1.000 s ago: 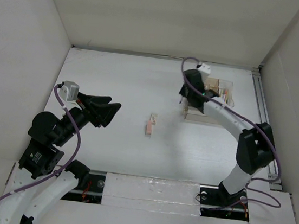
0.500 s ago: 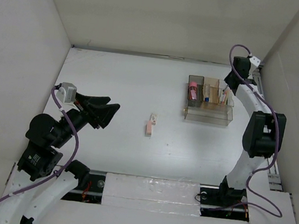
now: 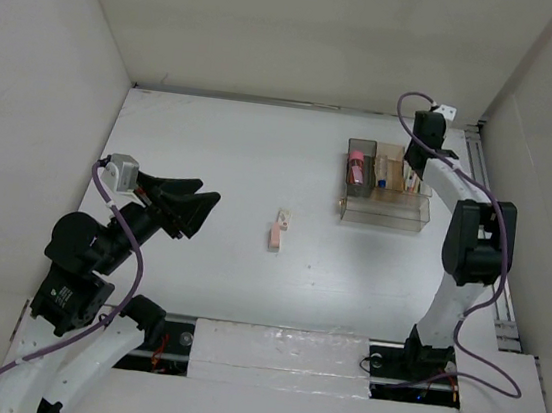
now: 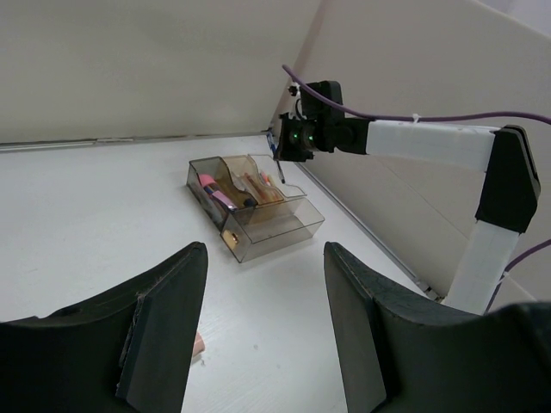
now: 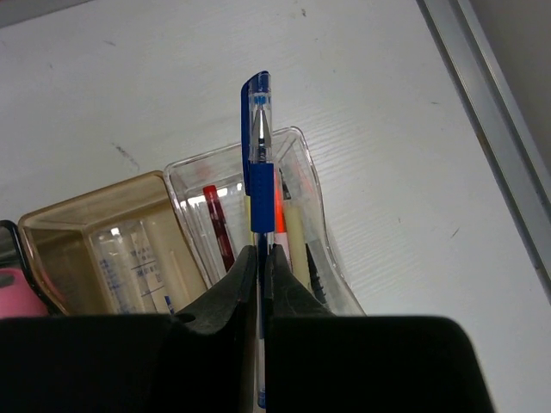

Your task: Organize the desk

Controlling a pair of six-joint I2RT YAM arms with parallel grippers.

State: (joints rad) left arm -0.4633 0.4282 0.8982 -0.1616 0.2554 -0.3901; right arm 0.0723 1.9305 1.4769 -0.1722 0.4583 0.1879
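Note:
The white desk [image 3: 221, 160] carries a clear compartmented tray [image 3: 384, 212] at the right rear. My right gripper [image 3: 417, 169] hangs over the tray's right rear compartment. In the right wrist view it [image 5: 260, 251] is shut on a blue capped pen [image 5: 258, 146], which points along the fingers above a compartment [image 5: 314, 206] holding red, orange and cream pens. My left gripper [image 3: 207, 208] is open and empty above the desk's left side, its jaws wide apart [image 4: 265, 251]. A pink eraser [image 3: 277, 234] and a small white piece [image 3: 284, 216] lie mid-desk.
A metal rail [image 3: 486, 222] runs along the desk's right edge, close to the tray. White walls stand on the left, back and right. The tray's tan compartment [image 5: 95, 232] holds white items. The left wrist view shows the tray [image 4: 275, 228] and the right arm [image 4: 413, 142] beyond it.
My right arm swung from over the tray's left side out toward the right wall, then back a little over the right rear compartment. The left arm barely moved.

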